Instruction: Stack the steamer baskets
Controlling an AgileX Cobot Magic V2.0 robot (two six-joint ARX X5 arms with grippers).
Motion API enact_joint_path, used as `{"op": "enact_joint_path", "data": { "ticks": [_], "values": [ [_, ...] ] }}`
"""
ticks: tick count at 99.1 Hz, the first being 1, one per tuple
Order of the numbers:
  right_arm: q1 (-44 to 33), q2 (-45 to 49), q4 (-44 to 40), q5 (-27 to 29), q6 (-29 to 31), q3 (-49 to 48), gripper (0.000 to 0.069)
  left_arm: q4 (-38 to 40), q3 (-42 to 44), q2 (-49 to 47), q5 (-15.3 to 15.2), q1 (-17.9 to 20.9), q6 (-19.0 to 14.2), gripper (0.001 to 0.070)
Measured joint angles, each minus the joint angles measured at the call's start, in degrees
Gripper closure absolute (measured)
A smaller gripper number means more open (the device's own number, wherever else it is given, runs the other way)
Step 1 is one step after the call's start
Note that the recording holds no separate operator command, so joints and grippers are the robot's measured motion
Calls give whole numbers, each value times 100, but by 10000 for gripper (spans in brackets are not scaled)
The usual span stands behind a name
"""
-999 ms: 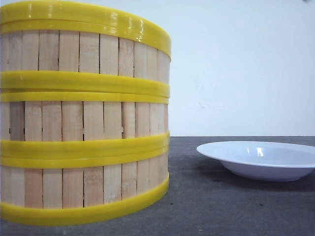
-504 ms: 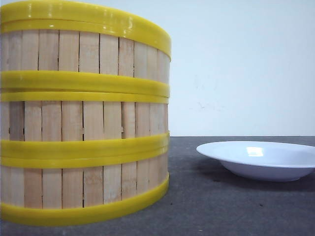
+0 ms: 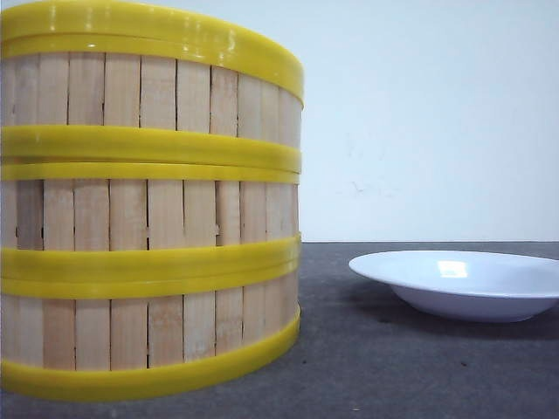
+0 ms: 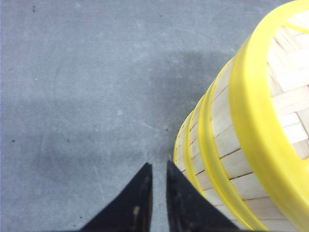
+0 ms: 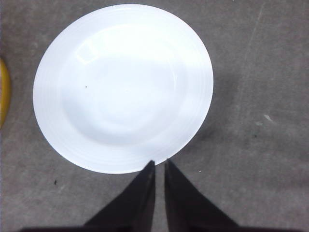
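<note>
**Bamboo baskets stand three high; both pincers hang empty**

Bamboo slats and yellow rims fill the left of the front view, where the three baskets (image 3: 148, 201) sit one on another in a straight column on the grey tabletop (image 3: 393, 367). The rims meet evenly at each joint, so the stacking itself looks done.

The left pincer (image 4: 155, 193) hangs above bare tabletop just beside the stack, its fingers drawn to a narrow slit with nothing between them. The right pincer (image 5: 159, 188) is likewise nearly closed and empty, poised over the near edge of the plate (image 5: 123, 87), which lies apart from the stack to its right.

By my reading, nothing is left to lift. The next move calls only for both arms to clear away without brushing the column, the left especially, being so close to its wall.

The stack is cut off at the front view's left and top edges, so its far side cannot be checked. A woven top, probably a lid, shows in the left wrist view. A yellow sliver at the edge of the right wrist view is probably a basket rim.
</note>
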Motion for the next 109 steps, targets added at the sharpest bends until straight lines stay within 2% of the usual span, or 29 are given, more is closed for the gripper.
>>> {"op": "enact_joint_path", "data": {
  "ticks": [13,73,82,94,109],
  "values": [
    [0,0,-107,-2,2,-2,675,0,0,0,0,0,0,695],
    [0,0,431,-4,7,0,675,68,-13,-17,-20,0,63,695],
    [0,0,518,-2,15,0,675,505,-282,-247,-35,0,262,695],
    [0,0,693,-4,17,0,675,1462,-1158,-857,-61,0,295,695],
    [0,0,833,-2,20,-2,675,2680,-2555,-1810,-487,0,260,695]
  ]
}}
